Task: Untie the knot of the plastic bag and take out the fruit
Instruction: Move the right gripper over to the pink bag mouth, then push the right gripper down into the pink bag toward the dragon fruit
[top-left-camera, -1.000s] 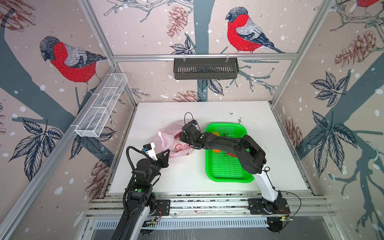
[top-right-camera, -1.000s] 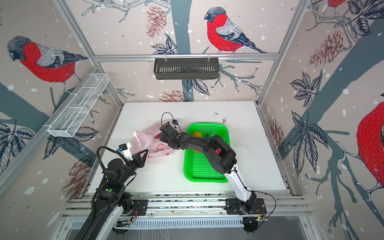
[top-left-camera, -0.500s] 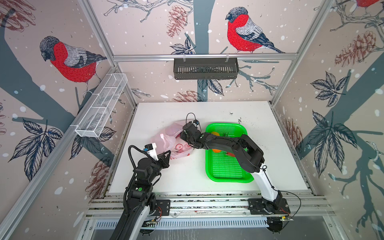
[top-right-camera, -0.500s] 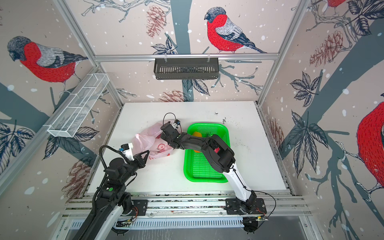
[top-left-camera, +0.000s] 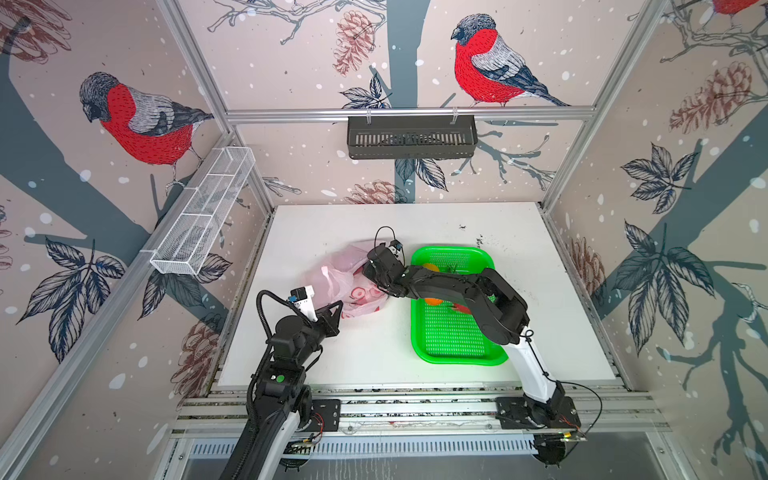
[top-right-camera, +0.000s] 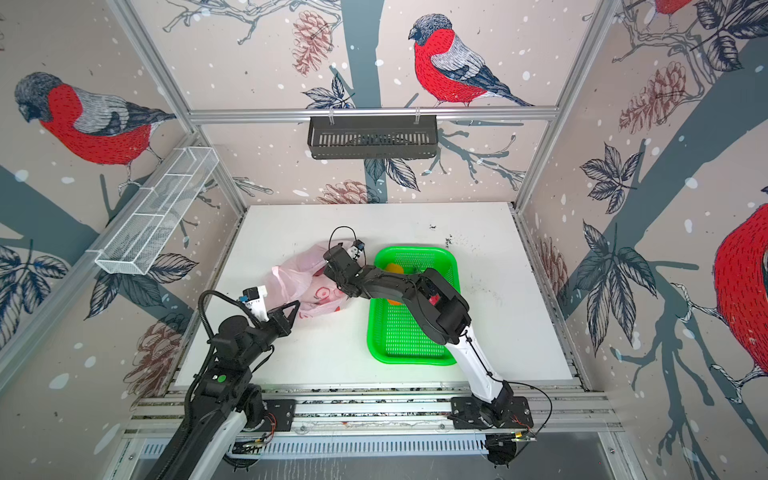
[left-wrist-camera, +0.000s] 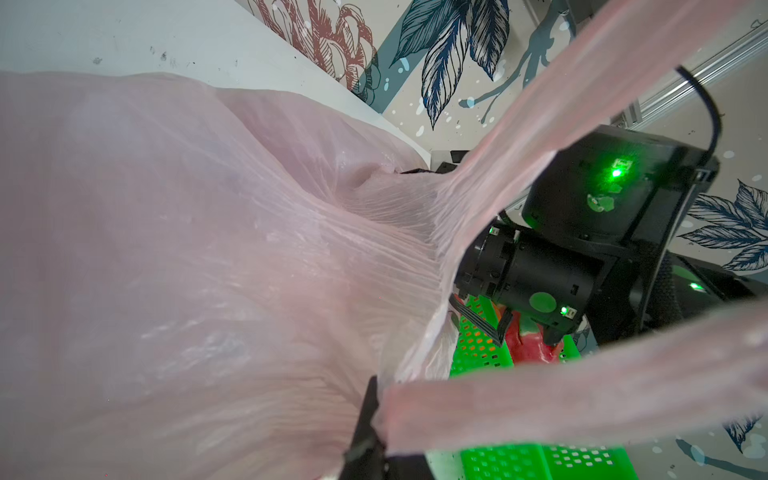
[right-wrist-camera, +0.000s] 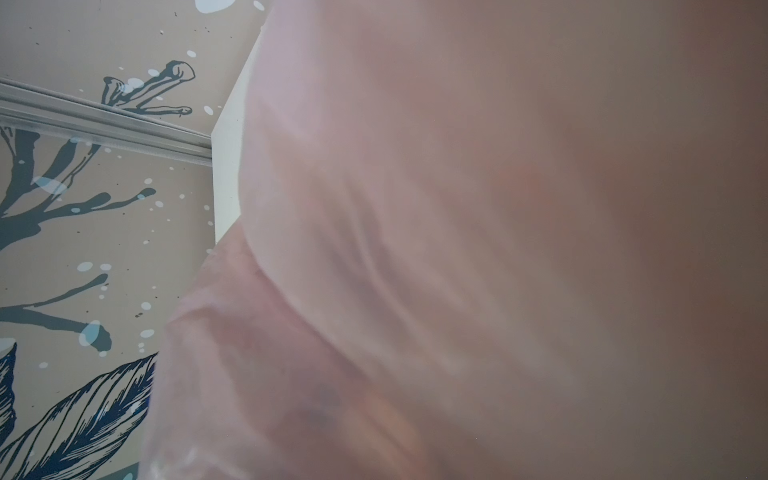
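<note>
**A:** The left claw (top-left-camera: 334, 309) is clamped tight on the rim of the plastic bag (top-left-camera: 343, 276), beside a handle strip (left-wrist-camera: 582, 399), just left of centre in both top views.

**B:** And the right claw (top-left-camera: 371, 266)?

**A:** Its nose is deep in the bag's mouth. Pink film fills its wrist view, so though the claw stands part open, I cannot tell whether it holds anything.

**B:** Where's the fruit (top-left-camera: 432, 301)?

**A:** Two orange-yellow balls and a red piece lie in the green basket (top-left-camera: 457, 358), right of centre, partly under the right arm. A reddish shape behind the film beside the right claw may be another piece. I see no knot; the strips stand apart.

**B:** What could go wrong?

**A:** Closing blind, it could pinch film along with fruit and drag the whole bag — tearing it at the left claw's hold or yanking it free. A round piece squeezed off-centre could pop out and roll across the tabletop (top-left-camera: 374, 353).
</note>
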